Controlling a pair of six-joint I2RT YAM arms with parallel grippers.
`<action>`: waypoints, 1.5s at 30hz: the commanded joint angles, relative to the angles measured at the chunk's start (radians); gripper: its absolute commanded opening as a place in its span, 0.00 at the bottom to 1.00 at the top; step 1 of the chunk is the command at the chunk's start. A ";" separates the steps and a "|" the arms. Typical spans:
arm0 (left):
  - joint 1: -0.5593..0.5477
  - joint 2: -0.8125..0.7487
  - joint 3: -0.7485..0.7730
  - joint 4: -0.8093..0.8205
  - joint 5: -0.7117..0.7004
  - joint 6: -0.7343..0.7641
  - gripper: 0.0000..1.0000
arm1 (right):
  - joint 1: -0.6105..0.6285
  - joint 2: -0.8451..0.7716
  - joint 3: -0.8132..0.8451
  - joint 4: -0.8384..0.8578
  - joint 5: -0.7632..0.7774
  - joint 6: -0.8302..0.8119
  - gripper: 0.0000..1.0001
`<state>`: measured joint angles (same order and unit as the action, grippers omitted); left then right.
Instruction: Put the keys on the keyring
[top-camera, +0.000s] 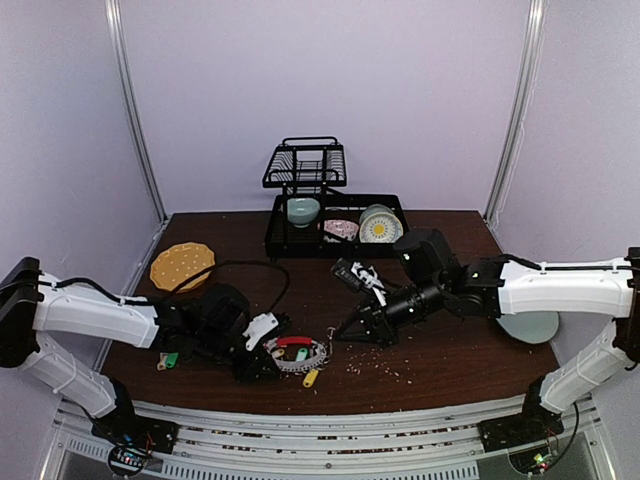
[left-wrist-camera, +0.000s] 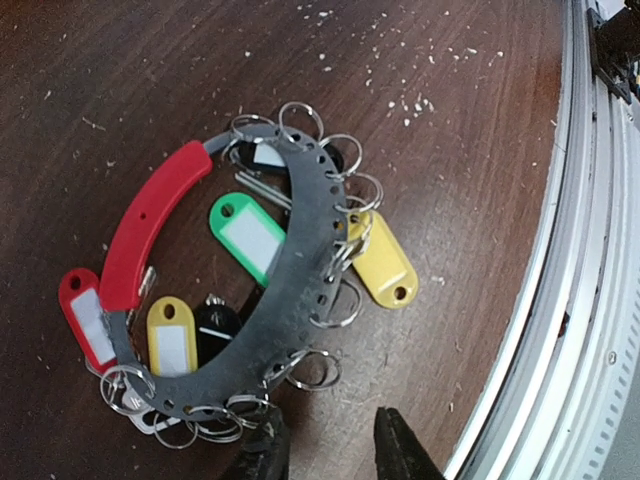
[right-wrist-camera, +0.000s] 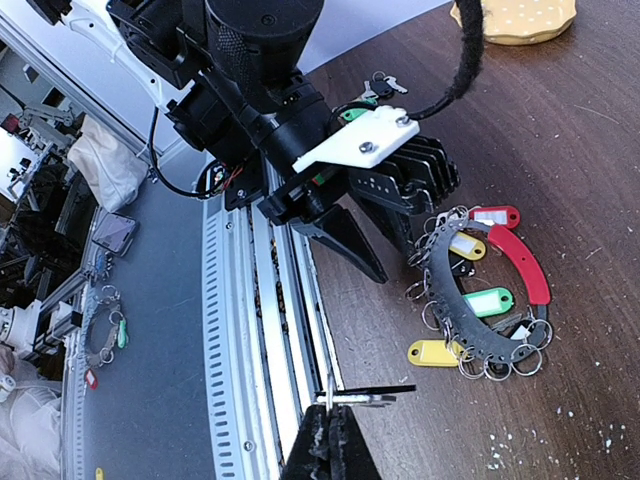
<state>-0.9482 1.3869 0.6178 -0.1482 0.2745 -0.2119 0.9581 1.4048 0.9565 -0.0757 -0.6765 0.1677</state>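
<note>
The keyring (left-wrist-camera: 290, 290), a grey perforated arc with a red sheathed arc (left-wrist-camera: 150, 225), lies flat on the table with several split rings and red, yellow, green and dark tags. It also shows in the top view (top-camera: 300, 352) and the right wrist view (right-wrist-camera: 480, 300). My left gripper (left-wrist-camera: 330, 445) is open, its fingers just off the ring's near rim. My right gripper (right-wrist-camera: 330, 412) is shut on a key (right-wrist-camera: 420, 391) with a small split ring and a dark tag seen edge-on, held above the table's front edge, right of the keyring. A loose green-tagged key (top-camera: 170, 360) lies in front of my left arm.
A black dish rack (top-camera: 335, 225) with a bowl and plates stands at the back. A yellow round dish (top-camera: 182, 265) lies at the far left and a pale plate (top-camera: 528, 326) at the right. The metal rail (left-wrist-camera: 590, 300) borders the front. White crumbs are scattered about.
</note>
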 joint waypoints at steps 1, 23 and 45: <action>-0.011 0.051 0.060 0.028 -0.073 0.082 0.32 | 0.003 0.001 0.013 -0.018 -0.012 -0.018 0.00; -0.051 0.115 0.108 -0.013 -0.080 0.176 0.00 | 0.003 0.003 0.011 -0.030 -0.014 -0.023 0.00; -0.050 0.176 0.114 -0.069 -0.120 0.069 0.26 | 0.004 -0.011 0.000 -0.023 -0.011 -0.013 0.00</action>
<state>-0.9966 1.5406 0.7200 -0.2352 0.1917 -0.1036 0.9581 1.4048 0.9565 -0.1028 -0.6781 0.1566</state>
